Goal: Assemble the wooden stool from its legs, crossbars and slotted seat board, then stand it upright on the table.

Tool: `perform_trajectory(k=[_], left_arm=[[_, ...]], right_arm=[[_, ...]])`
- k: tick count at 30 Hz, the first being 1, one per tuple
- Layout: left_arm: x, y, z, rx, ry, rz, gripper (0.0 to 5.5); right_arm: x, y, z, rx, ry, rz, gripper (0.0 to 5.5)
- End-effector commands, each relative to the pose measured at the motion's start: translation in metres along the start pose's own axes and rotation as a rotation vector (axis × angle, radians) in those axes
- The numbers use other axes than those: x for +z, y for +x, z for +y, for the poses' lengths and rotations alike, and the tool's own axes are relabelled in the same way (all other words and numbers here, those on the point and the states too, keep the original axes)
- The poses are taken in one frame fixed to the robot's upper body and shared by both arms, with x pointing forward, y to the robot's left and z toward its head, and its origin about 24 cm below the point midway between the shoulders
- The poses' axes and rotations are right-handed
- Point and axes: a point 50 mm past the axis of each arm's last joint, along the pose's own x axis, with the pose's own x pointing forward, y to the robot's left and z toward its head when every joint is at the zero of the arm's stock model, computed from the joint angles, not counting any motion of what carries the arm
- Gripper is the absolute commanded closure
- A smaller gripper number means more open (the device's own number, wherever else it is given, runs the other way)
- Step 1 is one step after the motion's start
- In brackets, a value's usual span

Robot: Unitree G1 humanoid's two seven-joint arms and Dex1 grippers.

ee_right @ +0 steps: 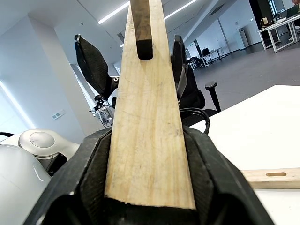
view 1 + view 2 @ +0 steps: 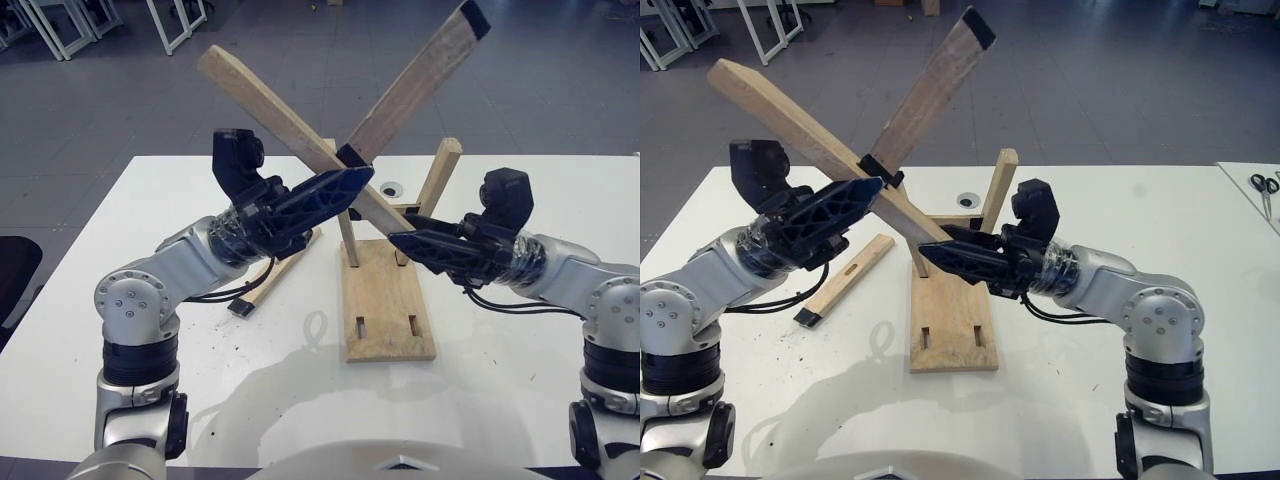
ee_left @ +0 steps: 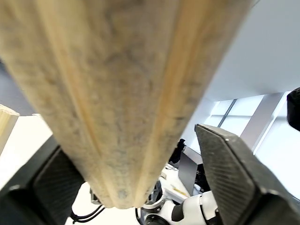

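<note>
The left pincer is closing on a pale wooden leg. The right pincer clamps the same leg, which a crossbar joins just above the left fingertips. Below both pincers lies the slotted seat board, with two upright legs at its far edge.

This looks like a robotics lab or open office hall: a white surface stands on a grey floor near white desk frames. Strip lights line the ceiling above an office chair and more desks.
</note>
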Motion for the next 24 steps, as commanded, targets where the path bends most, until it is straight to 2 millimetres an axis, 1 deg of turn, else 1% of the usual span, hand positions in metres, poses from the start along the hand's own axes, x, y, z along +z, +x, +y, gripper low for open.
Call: perform_trajectory(k=[1, 4, 6, 8, 12, 13, 14, 16, 18, 20, 21, 24], left_arm=[[0.005, 0.0, -0.001, -0.018, 0.046, 0.006, 2.39], [0.003, -0.004, 0.004, 0.004, 0.052, 0.025, 2.86], [0.002, -0.006, 0.007, 0.015, 0.053, 0.038, 3.31], [0.0, -0.008, 0.009, 0.023, 0.054, 0.047, 3.43], [0.002, -0.012, 0.016, 0.068, 0.07, 0.038, 3.44], [0.003, -0.012, 0.017, 0.078, 0.076, 0.031, 3.44], [0.004, -0.013, 0.019, 0.088, 0.084, 0.025, 3.45], [0.009, -0.016, 0.021, 0.113, 0.115, 0.01, 3.46], [0.017, -0.021, 0.022, 0.137, 0.155, -0.003, 3.46], [0.022, -0.029, 0.02, 0.154, 0.223, 0.04, 3.46], [0.021, -0.033, 0.019, 0.161, 0.264, 0.092, 3.46], [0.008, -0.041, 0.022, 0.177, 0.357, 0.268, 3.46]], right_arm=[[-0.003, -0.006, -0.004, -0.059, 0.009, 0.025, 3.47], [-0.005, -0.007, -0.004, -0.06, 0.011, 0.032, 3.47], [-0.005, -0.007, -0.004, -0.055, 0.011, 0.037, 3.47], [-0.006, -0.007, -0.003, -0.048, 0.011, 0.039, 3.47], [-0.004, -0.008, -0.003, -0.037, 0.013, 0.034, 3.47], [-0.004, -0.008, -0.003, -0.043, 0.005, 0.041, 3.11], [-0.005, -0.009, -0.003, -0.056, -0.005, 0.051, 3.03], [-0.009, -0.013, -0.005, -0.108, -0.039, 0.096, 2.6], [-0.015, -0.022, -0.008, -0.173, -0.062, 0.154, 2.57], [-0.029, -0.037, -0.013, -0.266, -0.077, 0.255, 2.57], [-0.036, -0.045, -0.014, -0.306, -0.084, 0.308, 2.57], [-0.055, -0.062, -0.02, -0.393, -0.132, 0.475, 2.57]])
